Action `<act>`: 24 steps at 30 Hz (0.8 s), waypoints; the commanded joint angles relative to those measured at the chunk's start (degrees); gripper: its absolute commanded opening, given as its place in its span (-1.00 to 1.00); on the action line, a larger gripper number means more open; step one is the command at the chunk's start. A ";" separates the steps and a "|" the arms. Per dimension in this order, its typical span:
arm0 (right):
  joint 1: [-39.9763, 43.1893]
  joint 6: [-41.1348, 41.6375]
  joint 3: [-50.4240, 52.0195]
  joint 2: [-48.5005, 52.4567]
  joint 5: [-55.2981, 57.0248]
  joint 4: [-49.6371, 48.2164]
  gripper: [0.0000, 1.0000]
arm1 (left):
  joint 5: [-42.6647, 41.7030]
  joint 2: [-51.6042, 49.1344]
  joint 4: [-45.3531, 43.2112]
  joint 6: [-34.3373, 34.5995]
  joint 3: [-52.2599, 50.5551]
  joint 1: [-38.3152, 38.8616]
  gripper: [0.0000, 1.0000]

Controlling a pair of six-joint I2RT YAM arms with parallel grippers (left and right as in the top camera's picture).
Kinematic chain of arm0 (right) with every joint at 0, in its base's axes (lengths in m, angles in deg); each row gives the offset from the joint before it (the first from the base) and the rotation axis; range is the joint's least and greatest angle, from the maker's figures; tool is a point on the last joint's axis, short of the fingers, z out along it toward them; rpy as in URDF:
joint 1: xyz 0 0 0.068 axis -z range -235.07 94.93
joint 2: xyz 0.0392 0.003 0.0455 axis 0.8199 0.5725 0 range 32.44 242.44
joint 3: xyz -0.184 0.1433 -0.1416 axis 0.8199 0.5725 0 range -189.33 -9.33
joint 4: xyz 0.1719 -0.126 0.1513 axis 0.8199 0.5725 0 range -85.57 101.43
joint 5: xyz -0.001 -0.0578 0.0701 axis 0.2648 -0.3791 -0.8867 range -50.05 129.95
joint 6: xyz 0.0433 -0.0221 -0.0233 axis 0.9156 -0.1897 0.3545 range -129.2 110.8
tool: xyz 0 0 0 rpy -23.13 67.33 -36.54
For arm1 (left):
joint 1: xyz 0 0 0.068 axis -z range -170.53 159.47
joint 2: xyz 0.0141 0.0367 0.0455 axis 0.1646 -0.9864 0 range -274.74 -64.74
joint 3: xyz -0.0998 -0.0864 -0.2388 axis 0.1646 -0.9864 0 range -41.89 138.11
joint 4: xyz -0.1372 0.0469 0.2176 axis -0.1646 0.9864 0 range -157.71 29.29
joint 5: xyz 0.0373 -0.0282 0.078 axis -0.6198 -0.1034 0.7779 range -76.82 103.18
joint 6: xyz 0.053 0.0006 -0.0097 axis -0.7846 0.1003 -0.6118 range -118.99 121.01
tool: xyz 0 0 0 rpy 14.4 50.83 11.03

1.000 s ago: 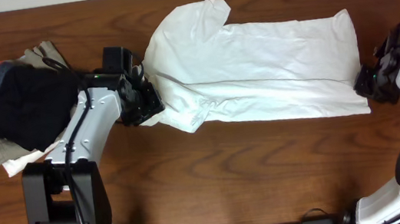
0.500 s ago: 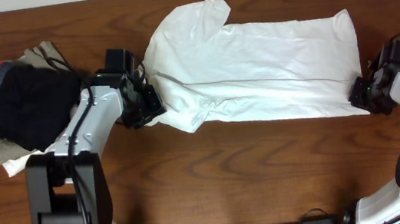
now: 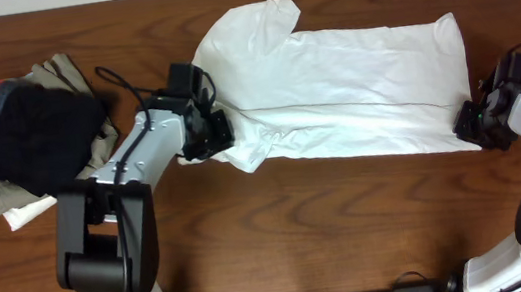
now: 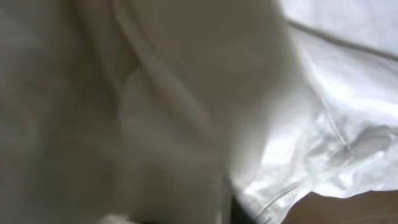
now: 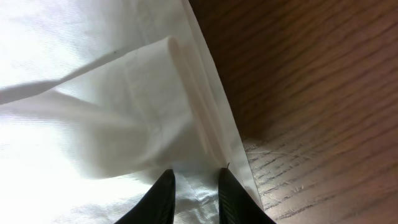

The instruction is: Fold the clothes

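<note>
The shirt [image 3: 353, 78] lies flat on the tabletop [image 3: 352, 225], right of centre. Its long axis runs left to right. The collar end points left and the straight hem points right. One sleeve [image 3: 259, 20] sticks out toward the far edge. The near long edge is folded over, which leaves a crease along the shirt's length.

The left gripper [image 3: 216, 132] rests at the shirt's left end, against the bunched cloth near the collar. The left wrist view is filled with blurred white folds, with a sliver of wood at the lower right. The fingers do not show, but this gripper is narrow; I cannot tell whether it is holding cloth.

The right gripper [image 5: 196, 180] sits at the near right corner of the hem. Its two dark fingers [image 5: 163, 193] stand close together with a narrow gap. The corner cloth lies in that gap and the hem edge runs up just beside the right-hand finger. Whether they pinch the cloth is not clear. Bare wood shows just past the hem.

A pile of clothes [image 3: 28, 141], dark on top, sits at the far left. It lies well apart from the shirt.
</note>
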 commanded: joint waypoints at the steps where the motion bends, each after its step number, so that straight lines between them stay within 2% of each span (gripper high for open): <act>1: 0.15 -0.39 1.11 -0.15 -1.29 0.72 -0.55 | -1.81 -0.57 -1.27 -0.09 -0.28 0.35 -0.88; 5: 0.15 -0.39 1.11 -0.15 -1.27 0.70 -0.55 | -13.00 0.98 -4.28 0.09 1.90 0.37 -0.88; 7: 0.15 -0.37 1.11 -0.15 -1.29 0.72 -0.55 | -15.02 2.38 -7.04 1.77 2.60 0.35 -0.88; 12: 0.15 -0.39 1.11 -0.15 -1.27 0.72 -0.55 | -14.32 6.01 -12.37 3.98 2.86 0.31 -0.85; 24: 0.15 -0.39 1.11 -0.15 -1.27 0.74 -0.55 | -13.18 6.45 -10.25 3.91 2.84 0.31 -0.86</act>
